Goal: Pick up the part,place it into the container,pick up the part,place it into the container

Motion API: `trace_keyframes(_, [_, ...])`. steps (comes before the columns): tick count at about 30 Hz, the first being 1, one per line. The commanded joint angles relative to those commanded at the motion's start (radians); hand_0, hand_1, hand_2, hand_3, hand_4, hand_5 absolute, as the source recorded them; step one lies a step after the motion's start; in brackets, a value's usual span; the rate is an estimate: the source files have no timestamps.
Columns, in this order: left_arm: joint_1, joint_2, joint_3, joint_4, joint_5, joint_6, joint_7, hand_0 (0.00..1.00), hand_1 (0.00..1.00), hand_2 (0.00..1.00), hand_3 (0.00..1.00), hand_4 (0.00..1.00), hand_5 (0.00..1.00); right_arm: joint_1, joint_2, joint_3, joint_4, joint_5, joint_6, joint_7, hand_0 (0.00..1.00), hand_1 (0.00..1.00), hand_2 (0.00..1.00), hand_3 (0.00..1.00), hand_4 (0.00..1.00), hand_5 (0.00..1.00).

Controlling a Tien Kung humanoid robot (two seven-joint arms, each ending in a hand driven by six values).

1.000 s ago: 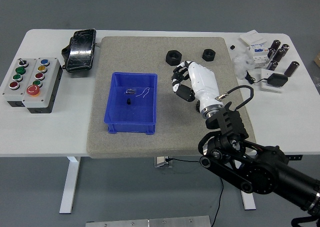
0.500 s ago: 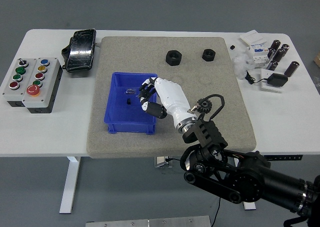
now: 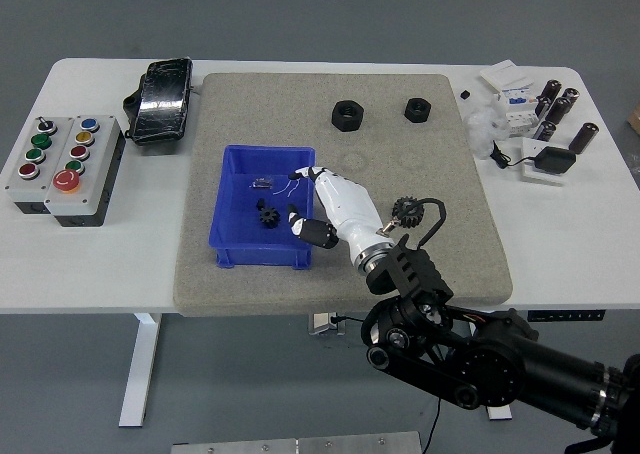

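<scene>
Mat (image 3: 400,264) center of table. Bin (image 3: 232,236) at mat's 9 o'clock. Right hand (image 3: 325,209) over bin's 3 o'clock rim, fingers spread, empty. One gear (image 3: 267,215) inside bin, second gear (image 3: 406,211) on mat at hand's 3 o'clock.

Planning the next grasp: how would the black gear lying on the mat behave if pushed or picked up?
The gear lies flat on the grey mat, so probably won't roll. It looks rigid. Its teeth should give fingers purchase, though its low profile may make pinching awkward.
</scene>
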Motion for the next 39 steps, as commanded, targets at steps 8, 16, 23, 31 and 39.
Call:
trace_keyframes(8, [0.001,-0.002,-0.001,0.000,-0.001,0.001,-0.001,0.629,0.551,0.533,0.619,0.693,0.469,-0.035,-0.051,0.121,-0.033,-0.057,0.016,-0.044,0.784,0.813,0.819,0.757,0.588,0.257])
trace_keyframes(16, [-0.001,-0.003,0.001,0.000,-0.004,0.001,-0.001,0.628,0.550,0.533,0.620,0.692,0.468,-0.052,-0.125,0.111,-0.081,-0.067,0.092,-0.099,0.780,0.798,0.819,0.794,0.778,0.529])
trace_keyframes(23, [-0.003,-0.005,0.001,0.000,-0.002,0.000,-0.003,0.628,0.550,0.533,0.618,0.691,0.468,-0.059,-0.135,0.095,-0.123,-0.056,0.137,-0.112,0.781,0.797,0.821,0.808,0.820,0.593])
trace_keyframes(31, [-0.003,-0.005,0.002,0.000,0.000,0.000,-0.005,0.628,0.548,0.534,0.619,0.690,0.466,-0.058,-0.140,0.087,-0.155,-0.033,0.166,-0.114,0.777,0.792,0.816,0.801,0.812,0.593])
trace_keyframes(39, [-0.003,-0.006,0.003,0.000,0.000,-0.001,-0.006,0.628,0.550,0.534,0.620,0.688,0.472,-0.056,-0.138,0.079,-0.152,-0.036,0.126,-0.097,0.621,0.644,0.615,0.659,0.265,0.204])
